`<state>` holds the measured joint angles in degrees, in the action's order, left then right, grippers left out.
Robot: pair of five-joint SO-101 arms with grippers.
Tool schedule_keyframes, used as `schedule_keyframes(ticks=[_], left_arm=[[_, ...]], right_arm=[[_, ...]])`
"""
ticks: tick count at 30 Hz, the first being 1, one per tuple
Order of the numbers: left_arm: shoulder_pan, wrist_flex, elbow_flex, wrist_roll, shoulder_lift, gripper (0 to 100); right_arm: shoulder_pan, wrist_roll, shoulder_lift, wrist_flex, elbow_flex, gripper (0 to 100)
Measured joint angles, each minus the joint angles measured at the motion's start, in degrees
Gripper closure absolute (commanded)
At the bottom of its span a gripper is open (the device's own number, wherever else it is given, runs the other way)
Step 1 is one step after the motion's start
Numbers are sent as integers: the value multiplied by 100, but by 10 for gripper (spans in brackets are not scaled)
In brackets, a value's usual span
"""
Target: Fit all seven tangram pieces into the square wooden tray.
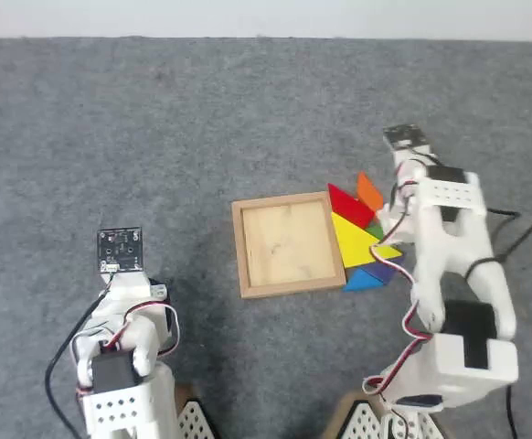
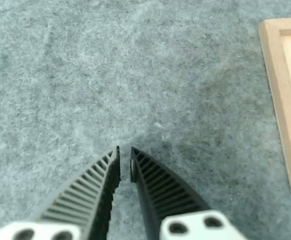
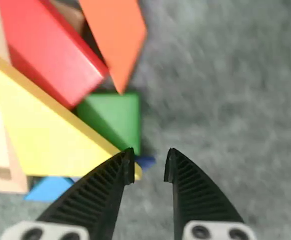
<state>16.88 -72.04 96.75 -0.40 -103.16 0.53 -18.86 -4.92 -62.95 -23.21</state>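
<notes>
The square wooden tray (image 1: 289, 245) lies flat on the grey carpet (image 1: 156, 128) near the middle of the table, its interior bare wood with no piece inside. The tangram pieces lie outside it, in a tight cluster against its right rim. Noted in the high view: a red triangle (image 1: 350, 206) at the far end with an orange piece (image 1: 368, 192) just beyond it, a large yellow triangle (image 1: 356, 242) lying along the rim, a green piece (image 1: 376, 230) tucked between red and yellow, and a blue piece (image 1: 365, 279) and a purple piece (image 1: 385, 269) at the near end. Six colours can be told apart. The right arm (image 1: 449, 238) stands over the outer side of this cluster. In its wrist view the right gripper (image 3: 149, 165) has its fingers a little spread, with nothing between them. One fingertip (image 3: 125, 162) lies over the pointed corner of the yellow triangle, beside the green piece. Whether it touches cannot be told. The other finger is over bare carpet. The left arm (image 1: 124, 338) sits at the near left, well apart from the tray. The left gripper (image 2: 124, 157) points at bare carpet, its fingers drawn almost together with only a thin slit at the tips, gripping nothing.
</notes>
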Motion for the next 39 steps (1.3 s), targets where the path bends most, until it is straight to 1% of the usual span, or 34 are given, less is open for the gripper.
schedule_keyframes(ticks=[5, 10, 15, 17, 20, 23, 26, 29, 31, 34, 39], left_arm=[[0, 0, 0, 0, 0, 964], [0, 0, 0, 0, 0, 964], [0, 0, 0, 0, 0, 964], [0, 0, 0, 0, 0, 964], [0, 0, 0, 0, 0, 964], [0, 0, 0, 0, 0, 964], [0, 0, 0, 0, 0, 964], [0, 0, 0, 0, 0, 964], [0, 0, 0, 0, 0, 964], [0, 0, 0, 0, 0, 964], [0, 0, 0, 0, 0, 964]], right_arm=[[-501, 0, -18, 62, -316, 876], [-791, 35, -9, 62, -378, 876], [-835, 35, -9, 53, -378, 876], [-686, 35, 97, 35, -378, 876], [-404, -26, 686, -9, -484, 876], [-378, -193, 1653, -273, -879, 876], [-457, -598, 2787, -580, -1512, 876], [-765, -1152, 3675, -756, -2365, 876], [-844, -1389, 3930, -756, -2945, 876], [-870, -1521, 3991, -738, -3455, 876], [-870, -1574, 3991, -686, -3596, 876]])
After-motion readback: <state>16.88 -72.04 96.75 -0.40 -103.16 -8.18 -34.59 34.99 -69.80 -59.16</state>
